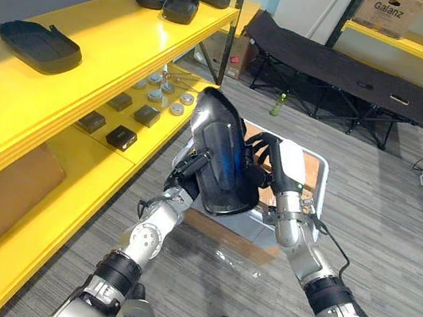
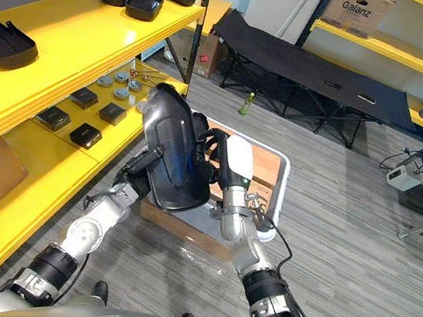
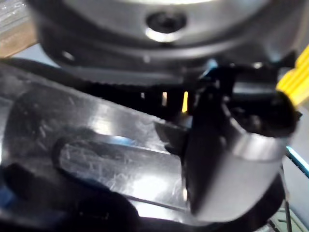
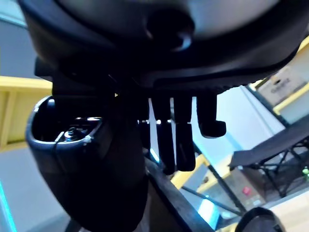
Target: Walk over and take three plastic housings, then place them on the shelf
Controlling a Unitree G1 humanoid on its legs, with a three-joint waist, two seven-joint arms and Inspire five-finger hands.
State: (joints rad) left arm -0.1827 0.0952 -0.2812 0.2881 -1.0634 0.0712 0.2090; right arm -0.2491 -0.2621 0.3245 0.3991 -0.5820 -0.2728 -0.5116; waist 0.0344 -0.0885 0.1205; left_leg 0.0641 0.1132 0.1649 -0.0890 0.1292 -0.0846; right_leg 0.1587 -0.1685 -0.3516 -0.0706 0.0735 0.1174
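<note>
In the middle, both hands hold a big black housing (image 1: 223, 160) up on its edge. The left hand (image 1: 192, 168) grips its 9 o'clock side, with the thumb on the shiny front and the fingers hidden behind. The right hand (image 1: 270, 156) curls its fingers round the 3 o'clock side. A white box (image 1: 320, 164) peeks out at 3 o'clock, mostly hidden. The yellow shelf (image 1: 94, 35) runs from 7 to 11 o'clock with another housing (image 1: 39, 45) on it. The small parts (image 1: 122, 138) below are hard to make out.

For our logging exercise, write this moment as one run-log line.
stage: housing held | object: black housing | left hand: gripping its edge | right hand: gripping opposite edge | white bin: beneath | shelf: robot's left
</note>
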